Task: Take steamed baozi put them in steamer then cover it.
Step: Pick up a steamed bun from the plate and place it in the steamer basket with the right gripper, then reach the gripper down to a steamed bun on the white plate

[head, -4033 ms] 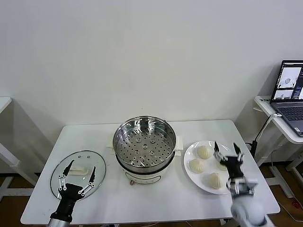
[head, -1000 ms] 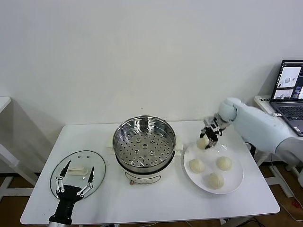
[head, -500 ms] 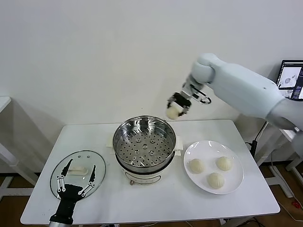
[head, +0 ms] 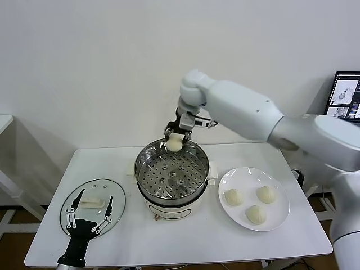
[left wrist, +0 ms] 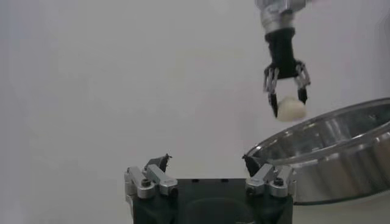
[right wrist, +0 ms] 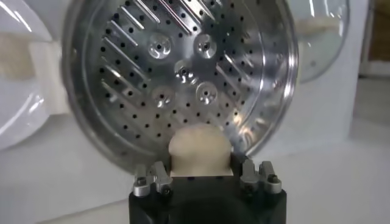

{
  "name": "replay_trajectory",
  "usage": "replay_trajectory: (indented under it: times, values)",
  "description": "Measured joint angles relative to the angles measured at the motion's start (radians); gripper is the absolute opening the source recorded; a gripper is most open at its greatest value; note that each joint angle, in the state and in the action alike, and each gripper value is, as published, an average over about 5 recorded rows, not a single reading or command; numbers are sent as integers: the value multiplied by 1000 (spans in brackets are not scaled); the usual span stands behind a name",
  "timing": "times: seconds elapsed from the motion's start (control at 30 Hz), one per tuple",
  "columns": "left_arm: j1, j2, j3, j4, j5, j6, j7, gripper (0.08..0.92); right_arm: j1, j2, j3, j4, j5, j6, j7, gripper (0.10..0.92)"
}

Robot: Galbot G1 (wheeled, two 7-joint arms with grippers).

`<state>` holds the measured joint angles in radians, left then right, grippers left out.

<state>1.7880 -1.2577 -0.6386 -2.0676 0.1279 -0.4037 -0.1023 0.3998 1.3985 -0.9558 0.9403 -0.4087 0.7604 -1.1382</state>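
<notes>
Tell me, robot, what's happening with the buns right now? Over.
Right gripper shut on one baozi, above steamer back rim. Left gripper open over cover. Three buns wait on plate. Steamer tray bare, nothing blocking.

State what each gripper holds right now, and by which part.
The right gripper holds one steamed baozi above the steamer, its jaws pinching the bun's sides. The left gripper holds nothing; it hovers open over the cover.
</notes>
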Motion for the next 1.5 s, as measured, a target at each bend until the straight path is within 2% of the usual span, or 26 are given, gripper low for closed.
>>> replay_trajectory:
  times: [0.4, 0.67, 0.83, 1.03, 1.5]
  values:
    - [-6, 6, -3, 2, -2, -2, -2, 823, -79, 70, 29, -101, -109, 45, 8, 661]
    - [-9, 3, -5, 5, -3, -1, -2, 823, -94, 81, 46, -125, -135, 55, 18, 807]
    - [-12, 3, -9, 3, -6, 0, -2, 823, -82, 65, 44, -105, -115, 42, 10, 822]
    - [-14, 3, -9, -1, -6, 4, -3, 823, -22, -13, 11, -24, 40, -66, -37, 823]
    - [-23, 8, 7, 1, -2, 4, -3, 823, 209, -369, -248, 159, 595, -559, -89, 823]
